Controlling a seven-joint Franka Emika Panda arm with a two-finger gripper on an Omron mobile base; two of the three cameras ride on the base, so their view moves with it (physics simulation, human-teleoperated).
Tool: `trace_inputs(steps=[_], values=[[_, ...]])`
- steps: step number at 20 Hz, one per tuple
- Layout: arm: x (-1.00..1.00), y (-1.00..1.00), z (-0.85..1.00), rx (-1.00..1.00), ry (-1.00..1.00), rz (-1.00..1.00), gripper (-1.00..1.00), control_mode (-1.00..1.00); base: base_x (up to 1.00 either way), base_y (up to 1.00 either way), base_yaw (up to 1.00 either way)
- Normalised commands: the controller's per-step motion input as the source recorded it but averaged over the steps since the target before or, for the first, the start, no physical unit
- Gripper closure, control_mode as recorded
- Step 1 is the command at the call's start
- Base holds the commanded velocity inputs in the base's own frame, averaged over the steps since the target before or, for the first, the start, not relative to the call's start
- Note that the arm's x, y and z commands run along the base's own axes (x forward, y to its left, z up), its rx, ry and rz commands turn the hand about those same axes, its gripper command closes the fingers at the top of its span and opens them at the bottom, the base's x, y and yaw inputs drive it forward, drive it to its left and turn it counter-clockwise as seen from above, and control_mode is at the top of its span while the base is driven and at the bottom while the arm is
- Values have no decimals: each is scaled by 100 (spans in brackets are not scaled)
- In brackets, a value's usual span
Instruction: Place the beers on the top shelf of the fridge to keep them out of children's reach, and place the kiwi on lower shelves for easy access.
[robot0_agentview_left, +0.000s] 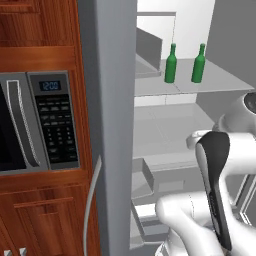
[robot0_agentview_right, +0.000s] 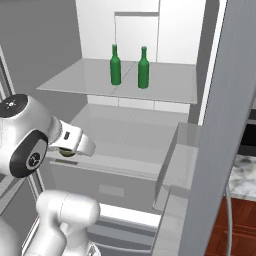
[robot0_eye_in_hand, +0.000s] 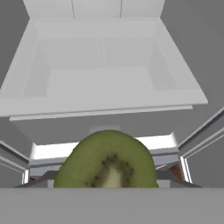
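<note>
Before the open fridge (robot0_agentview_right: 95, 30), the gripper (robot0_agentview_right: 67, 151) clasps the kiwi (robot0_eye_in_hand: 107, 162).

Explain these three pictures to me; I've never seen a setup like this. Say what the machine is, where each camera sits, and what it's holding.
This is a simulated kitchen. The machine is a white robot arm on a driving base, facing an open fridge. Two pictures come from cameras on the base, behind the arm to its left and right. The third looks along the hand itself. Two green beer bottles stand upright on the top shelf. The hand picture shows a kiwi close up, cut face toward the camera, apparently gripped between the fingers, with a lower shelf ahead. In the right picture the kiwi peeks out under the hand.
</note>
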Motion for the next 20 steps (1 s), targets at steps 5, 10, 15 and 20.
trace_inputs(steps=[5, 10, 15, 20], values=[[62, -2, -31, 0, -5, -7, 100, -100, 0, 0, 0], [58, -12, -44, 0, -6, -4, 100, -100, 0, 0, 0], [47, -27, -53, 2, -6, 0, 100, -100, 0, 0, 0], [46, -28, -47, 4, -1, 0, 100, -100, 0, 0, 0]])
